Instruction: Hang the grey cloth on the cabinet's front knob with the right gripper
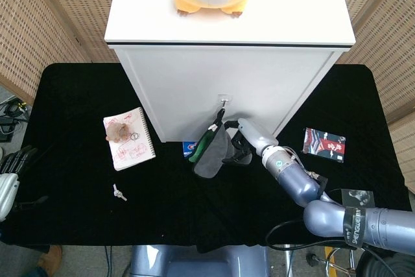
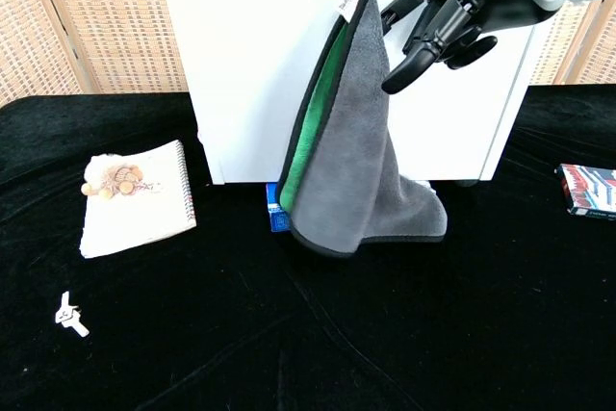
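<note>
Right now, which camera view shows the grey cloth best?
The chest view: the grey cloth hangs full length against the cabinet, its green lining visible. In the head view the grey cloth looks small, seen from above, below the knob.

Head cam looks steeply down over the whole table (image 1: 78,212); chest cam sits low, close, facing the cabinet (image 2: 250,64) front. Both catch that front.

right hand (image 2: 445,18) raised, fingers (image 2: 416,49) spread, left hand (image 1: 8,174) also raised at side
</note>
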`<state>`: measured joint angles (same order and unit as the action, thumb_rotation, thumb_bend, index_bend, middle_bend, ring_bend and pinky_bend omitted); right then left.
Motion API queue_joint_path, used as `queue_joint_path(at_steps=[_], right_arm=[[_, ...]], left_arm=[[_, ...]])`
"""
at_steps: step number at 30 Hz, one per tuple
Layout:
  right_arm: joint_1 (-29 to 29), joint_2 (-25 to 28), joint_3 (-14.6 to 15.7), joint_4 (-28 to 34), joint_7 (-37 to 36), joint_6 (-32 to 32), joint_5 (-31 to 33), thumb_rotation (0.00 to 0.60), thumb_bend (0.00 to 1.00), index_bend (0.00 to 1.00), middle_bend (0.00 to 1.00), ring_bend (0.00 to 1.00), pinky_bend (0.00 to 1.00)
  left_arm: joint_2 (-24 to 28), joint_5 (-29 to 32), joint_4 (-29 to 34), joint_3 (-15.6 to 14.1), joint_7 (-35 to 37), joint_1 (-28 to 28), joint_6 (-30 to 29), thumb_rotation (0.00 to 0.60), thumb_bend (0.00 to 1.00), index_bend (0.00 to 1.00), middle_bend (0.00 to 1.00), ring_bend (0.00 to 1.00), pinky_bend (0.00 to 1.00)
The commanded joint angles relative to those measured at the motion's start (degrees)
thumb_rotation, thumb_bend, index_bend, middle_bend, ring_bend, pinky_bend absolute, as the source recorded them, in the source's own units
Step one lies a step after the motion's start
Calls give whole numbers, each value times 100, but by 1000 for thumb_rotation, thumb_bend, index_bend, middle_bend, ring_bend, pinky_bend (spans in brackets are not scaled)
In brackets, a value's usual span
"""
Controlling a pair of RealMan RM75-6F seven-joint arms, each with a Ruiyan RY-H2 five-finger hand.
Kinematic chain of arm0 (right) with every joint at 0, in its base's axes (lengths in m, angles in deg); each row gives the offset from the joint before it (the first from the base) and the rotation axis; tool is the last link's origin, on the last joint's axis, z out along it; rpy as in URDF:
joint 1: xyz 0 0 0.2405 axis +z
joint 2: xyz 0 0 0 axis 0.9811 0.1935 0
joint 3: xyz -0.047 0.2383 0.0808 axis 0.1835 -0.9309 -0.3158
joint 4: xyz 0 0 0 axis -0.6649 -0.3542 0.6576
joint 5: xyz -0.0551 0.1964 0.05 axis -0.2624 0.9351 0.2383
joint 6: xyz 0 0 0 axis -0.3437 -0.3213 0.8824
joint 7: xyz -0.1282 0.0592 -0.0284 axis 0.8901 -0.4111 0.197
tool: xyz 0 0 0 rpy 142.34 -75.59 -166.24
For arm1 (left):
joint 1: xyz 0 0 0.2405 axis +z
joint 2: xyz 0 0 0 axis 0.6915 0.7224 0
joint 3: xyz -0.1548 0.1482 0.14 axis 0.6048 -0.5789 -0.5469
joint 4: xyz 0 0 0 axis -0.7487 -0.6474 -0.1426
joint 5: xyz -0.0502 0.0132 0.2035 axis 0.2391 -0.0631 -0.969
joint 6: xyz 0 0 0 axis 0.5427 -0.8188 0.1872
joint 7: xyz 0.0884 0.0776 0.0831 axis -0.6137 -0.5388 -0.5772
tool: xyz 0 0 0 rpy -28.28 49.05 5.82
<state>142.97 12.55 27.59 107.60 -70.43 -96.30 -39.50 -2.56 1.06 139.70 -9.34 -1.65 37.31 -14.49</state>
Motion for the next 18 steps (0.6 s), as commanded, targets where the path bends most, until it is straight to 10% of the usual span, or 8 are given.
queue_joint_path(at_steps=[1,18], right_arm=[[-40,49,13,47,-27,-20,-74,600,36,421,1000,1000,1000],[-945,961,272,649,-279,73,-1404,600,34,451,1000,1000,1000]], left_arm=[[1,-2,1,-1,0,0,1,600,0,0,0,0,0],[1,-48,33,-19,-31,0,-18,600,0,0,0,0,0]])
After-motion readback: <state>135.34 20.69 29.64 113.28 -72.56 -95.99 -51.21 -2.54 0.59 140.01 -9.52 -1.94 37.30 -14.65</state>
